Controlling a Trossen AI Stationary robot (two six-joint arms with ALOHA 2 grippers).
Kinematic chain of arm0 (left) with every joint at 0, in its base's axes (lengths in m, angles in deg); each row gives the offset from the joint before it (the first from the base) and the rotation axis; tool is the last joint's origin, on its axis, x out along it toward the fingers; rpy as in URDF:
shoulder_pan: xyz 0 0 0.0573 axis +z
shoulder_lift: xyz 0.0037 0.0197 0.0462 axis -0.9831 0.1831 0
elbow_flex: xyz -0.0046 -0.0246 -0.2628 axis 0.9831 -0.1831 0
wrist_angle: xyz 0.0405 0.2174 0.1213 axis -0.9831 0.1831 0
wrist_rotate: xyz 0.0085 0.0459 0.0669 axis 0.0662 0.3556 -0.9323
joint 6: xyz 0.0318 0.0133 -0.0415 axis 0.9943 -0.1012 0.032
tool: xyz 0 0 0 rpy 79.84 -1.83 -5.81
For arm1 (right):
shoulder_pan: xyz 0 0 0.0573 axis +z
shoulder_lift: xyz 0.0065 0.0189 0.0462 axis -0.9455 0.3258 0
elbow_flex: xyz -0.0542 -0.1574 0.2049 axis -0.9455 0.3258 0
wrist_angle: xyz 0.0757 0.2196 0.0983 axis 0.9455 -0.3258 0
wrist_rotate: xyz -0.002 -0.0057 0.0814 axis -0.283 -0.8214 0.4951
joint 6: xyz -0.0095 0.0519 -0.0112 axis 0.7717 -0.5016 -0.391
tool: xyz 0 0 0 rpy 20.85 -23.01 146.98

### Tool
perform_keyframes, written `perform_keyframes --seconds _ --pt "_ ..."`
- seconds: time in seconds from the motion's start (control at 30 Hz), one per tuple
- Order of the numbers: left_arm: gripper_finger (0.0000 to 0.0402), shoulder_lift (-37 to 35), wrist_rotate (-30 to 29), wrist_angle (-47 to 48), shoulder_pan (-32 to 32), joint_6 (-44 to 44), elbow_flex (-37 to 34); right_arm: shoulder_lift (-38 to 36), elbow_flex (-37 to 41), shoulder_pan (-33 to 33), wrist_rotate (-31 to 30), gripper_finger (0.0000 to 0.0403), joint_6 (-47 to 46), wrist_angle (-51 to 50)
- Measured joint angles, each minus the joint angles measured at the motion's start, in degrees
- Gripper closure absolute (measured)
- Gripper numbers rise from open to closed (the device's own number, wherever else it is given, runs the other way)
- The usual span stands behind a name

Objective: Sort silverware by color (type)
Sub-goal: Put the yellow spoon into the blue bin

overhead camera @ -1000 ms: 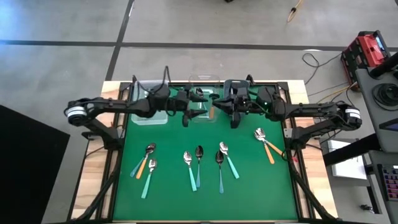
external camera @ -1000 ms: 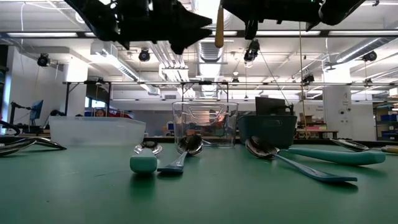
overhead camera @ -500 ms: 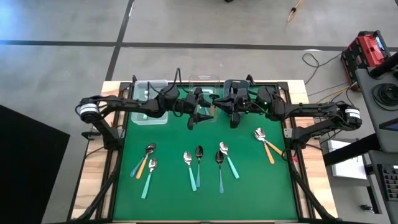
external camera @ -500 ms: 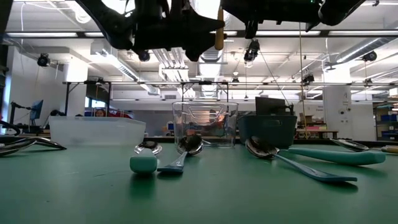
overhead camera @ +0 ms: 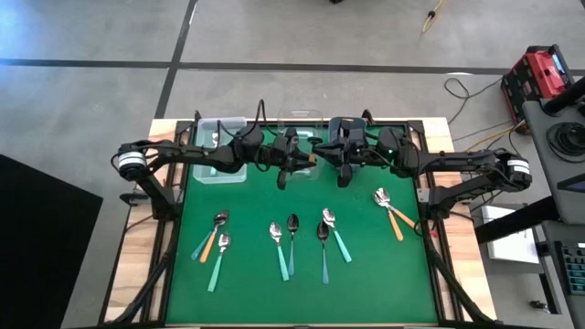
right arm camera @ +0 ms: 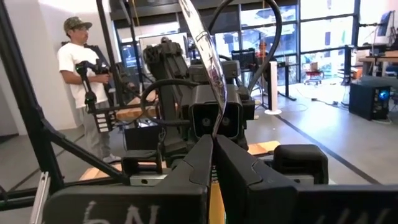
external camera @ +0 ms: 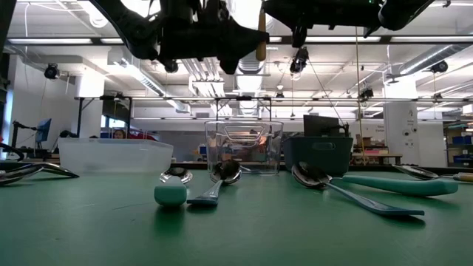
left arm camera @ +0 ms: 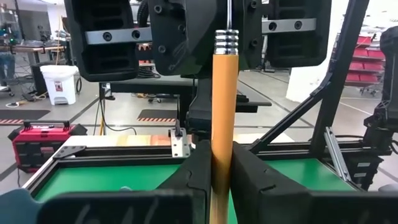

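Note:
An orange-handled spoon [overhead camera: 313, 162] stands upright in the air between my two grippers, above the far middle of the green mat, over the clear middle bin [overhead camera: 300, 139]. My right gripper [overhead camera: 340, 164] is shut on its metal end. My left gripper [overhead camera: 292, 166] faces it from the table's left and is shut on the orange handle [left arm camera: 221, 124]. Several other spoons lie flat on the mat: a teal and an orange one [overhead camera: 212, 236], teal ones [overhead camera: 292, 242], and an orange pair at the right [overhead camera: 391, 212]. My left gripper pinches the orange handle's lower part [left arm camera: 221, 163] between its two fingers. The fingers come level from the table's left and lie across the handle. The handle stands upright, clear of the table and bins. My right gripper pinches the spoon's thin metal neck [right arm camera: 214, 134] between its two fingers, level from the table's right and across the spoon. The silver bowl [right arm camera: 200, 37] rises above the fingers and the orange handle [right arm camera: 216, 205] hangs below. The spoon is lifted clear.
Three bins stand along the mat's far edge: a low clear one [external camera: 114, 155], a tall clear one [external camera: 244, 146] and a dark grey one [external camera: 318, 154]. A person [right arm camera: 78, 62] stands in the room beyond the table. The near half of the mat holds the loose spoons.
My left gripper has gone toward the table's right edge, up to the orange handle held by my right gripper. The spoon and my right gripper have stayed where they were.

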Motion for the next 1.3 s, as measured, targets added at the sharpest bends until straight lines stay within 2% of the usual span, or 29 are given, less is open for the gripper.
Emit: perform_keyframes --seconds 0.13,0.47,0.63,0.83,0.93,1.03,1.13,1.2,1.3 --pt "0.0385 0.00 -0.01 0.33 0.00 -0.01 -0.08 0.00 -0.02 0.00 0.00 0.0364 0.19 -1.33" --pt "0.0385 -0.17 -2.48 0.94 0.00 0.16 -0.08 0.57 -1.09 0.02 -0.02 0.0249 1.59 -2.81" --pt "0.0385 -0.17 -2.54 0.97 0.00 0.21 -0.08 1.40 -2.87 0.02 -0.05 0.0232 2.50 -2.77" --pt "0.0385 -0.17 -2.59 0.97 0.00 0.21 -0.08 3.77 -6.53 0.00 -0.90 0.0262 4.54 -6.61" --pt "0.0385 -0.17 -2.61 1.02 0.00 0.21 -0.08 4.77 -8.46 0.00 -1.68 0.0309 6.05 -8.44" --pt "0.0385 -0.17 -2.73 1.06 0.00 0.21 -0.08 5.13 -9.58 0.00 -1.62 0.0371 6.36 -9.69" --pt "0.0381 -0.17 -2.66 0.99 0.02 -0.72 -0.08 5.14 -10.09 0.02 -1.65 0.0387 5.65 -10.73" --pt "0.0354 -0.44 -2.66 1.09 0.16 -1.64 -0.08 5.11 -10.66 0.00 -1.63 0.0390 4.78 -11.94" --pt "0.0290 -1.35 -2.61 1.83 0.38 -1.74 -0.08 5.09 -12.10 -0.08 -1.64 0.0391 4.33 -16.25"
